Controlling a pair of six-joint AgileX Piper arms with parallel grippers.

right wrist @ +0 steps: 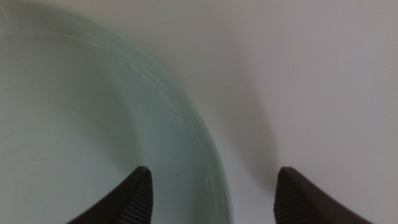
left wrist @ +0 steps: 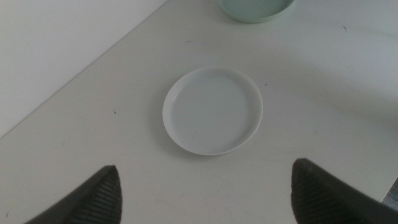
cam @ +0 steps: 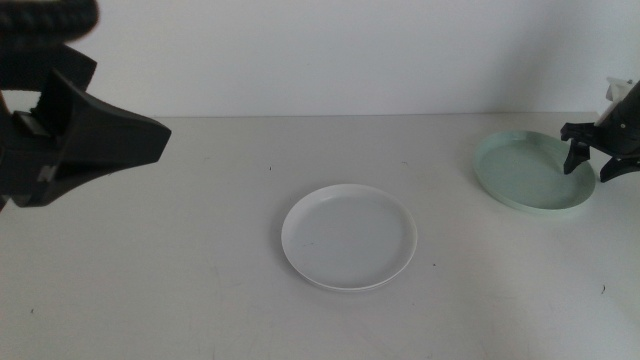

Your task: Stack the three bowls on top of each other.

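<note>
Closest to us, the left gripper (cam: 150, 140) looms big and dark at the table's left side, jaws spread wide and holding nothing. The white bowl (cam: 349, 237) sits flat mid-table, and we only spot two bowls. Over at the right the right gripper (cam: 592, 158) straddles the mint green bowl's (cam: 533, 171) rim, jaws apart.

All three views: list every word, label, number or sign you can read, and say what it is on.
None can be read in any view.
The white bowl, the mint green bowl and the table are plain.
The left gripper and right gripper show no markings.
</note>
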